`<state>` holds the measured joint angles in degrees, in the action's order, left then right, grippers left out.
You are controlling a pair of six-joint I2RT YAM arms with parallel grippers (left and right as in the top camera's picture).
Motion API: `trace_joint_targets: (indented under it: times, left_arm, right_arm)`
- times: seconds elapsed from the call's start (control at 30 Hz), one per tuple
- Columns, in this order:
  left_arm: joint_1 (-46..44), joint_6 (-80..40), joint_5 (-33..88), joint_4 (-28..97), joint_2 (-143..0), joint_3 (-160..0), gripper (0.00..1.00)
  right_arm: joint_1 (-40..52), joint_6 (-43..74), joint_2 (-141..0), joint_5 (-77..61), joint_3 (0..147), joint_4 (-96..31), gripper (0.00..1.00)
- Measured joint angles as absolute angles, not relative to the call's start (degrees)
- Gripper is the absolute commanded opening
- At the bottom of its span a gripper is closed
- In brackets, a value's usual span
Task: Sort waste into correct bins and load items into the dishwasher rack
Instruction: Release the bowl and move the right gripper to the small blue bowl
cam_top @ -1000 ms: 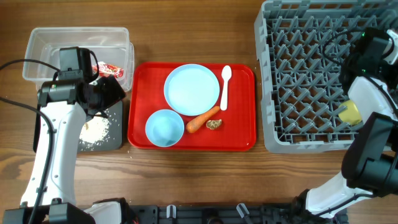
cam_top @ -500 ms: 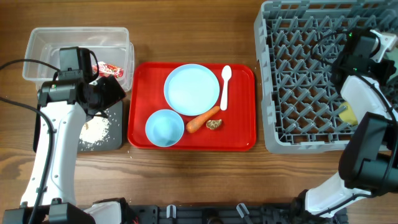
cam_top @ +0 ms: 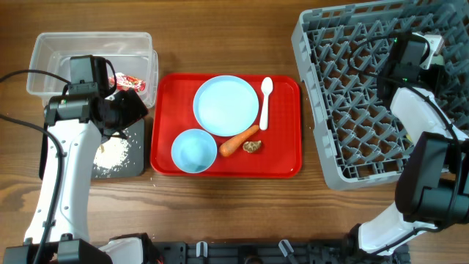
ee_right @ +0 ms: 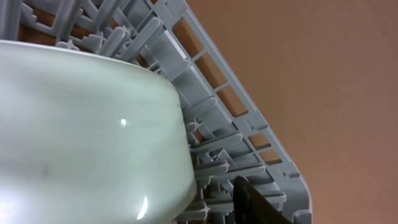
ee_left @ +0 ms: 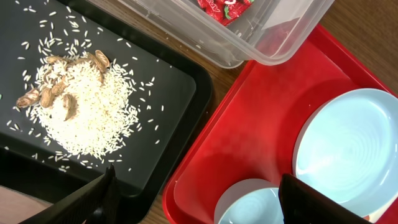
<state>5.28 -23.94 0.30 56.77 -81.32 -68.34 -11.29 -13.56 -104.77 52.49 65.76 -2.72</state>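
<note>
My left gripper is open and empty above the edge where the black tray meets the red tray. Rice scraps lie in the black tray. The red wrapper lies in the clear tub. The pale blue plate, light blue bowl, white spoon, carrot and brown lump are on the red tray. My right gripper is over the grey rack, right beside the pale green bowl. Only one finger shows. The yellow cup and tissue are hidden.
The red serving tray sits between the bins and the rack. The rack lies skewed, with its lower right corner near my right arm's base. Bare wooden table shows in front of the trays.
My right arm moved left over the rack, and the rack slid left and turned with it. The yellow cup at the rack's right edge went out of view. My left arm stayed still.
</note>
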Motion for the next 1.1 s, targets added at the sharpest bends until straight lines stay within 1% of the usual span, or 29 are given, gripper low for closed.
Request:
trace_joint_targets:
  times: [0.23, 0.3, 0.33, 0.57, 0.63, 0.73, 0.8, 0.9, 0.93, 1.03, 1.1]
  left_arm:
    - [5.3, -23.9, 0.3, 56.8, -81.3, -68.3, 0.84]
    - [5.3, -23.9, 0.3, 56.8, -81.3, -68.3, 0.84]
    - [5.3, -23.9, 0.3, 56.8, -81.3, -68.3, 0.84]
    - [5.3, -23.9, 0.3, 56.8, -81.3, -68.3, 0.84]
    - [5.3, -24.0, 0.3, 56.8, -81.3, -68.3, 0.84]
    - [5.3, -24.1, 0.3, 56.8, -81.3, -68.3, 0.84]
    - [5.3, -24.2, 0.3, 56.8, -81.3, -68.3, 0.85]
    - [5.3, -24.3, 0.3, 56.8, -81.3, -68.3, 0.89]
    - [5.3, -24.3, 0.3, 56.8, -81.3, -68.3, 0.91]
    - [5.3, -24.3, 0.3, 56.8, -81.3, -68.3, 0.92]
    - [5.3, -24.3, 0.3, 56.8, -81.3, -68.3, 0.93]
  right_arm:
    - [-11.3, -13.6, -103.1, 51.5, 65.7, -4.3, 0.47]
    - [-11.3, -13.6, -102.8, 51.4, 65.7, -5.4, 0.51]
    - [-11.3, -13.4, -102.8, 51.4, 65.7, -6.0, 0.54]
    - [-11.3, -10.3, -100.7, 46.8, 65.6, -12.5, 0.61]
    - [-11.3, -9.6, -99.2, 44.8, 65.4, -13.4, 0.65]
    - [-11.3, -8.7, -95.2, 40.7, 65.3, -14.7, 0.69]
    - [-11.3, -8.6, -92.3, 38.0, 65.3, -15.3, 0.70]
    - [-11.4, -8.6, -87.3, 32.5, 65.3, -16.3, 0.69]
    - [-11.3, -8.6, -85.1, 29.1, 65.3, -17.0, 0.68]
    - [-11.4, -8.4, -81.1, 19.0, 65.3, -19.4, 0.67]
    - [-11.2, -8.0, -78.7, 9.8, 65.3, -21.8, 0.67]
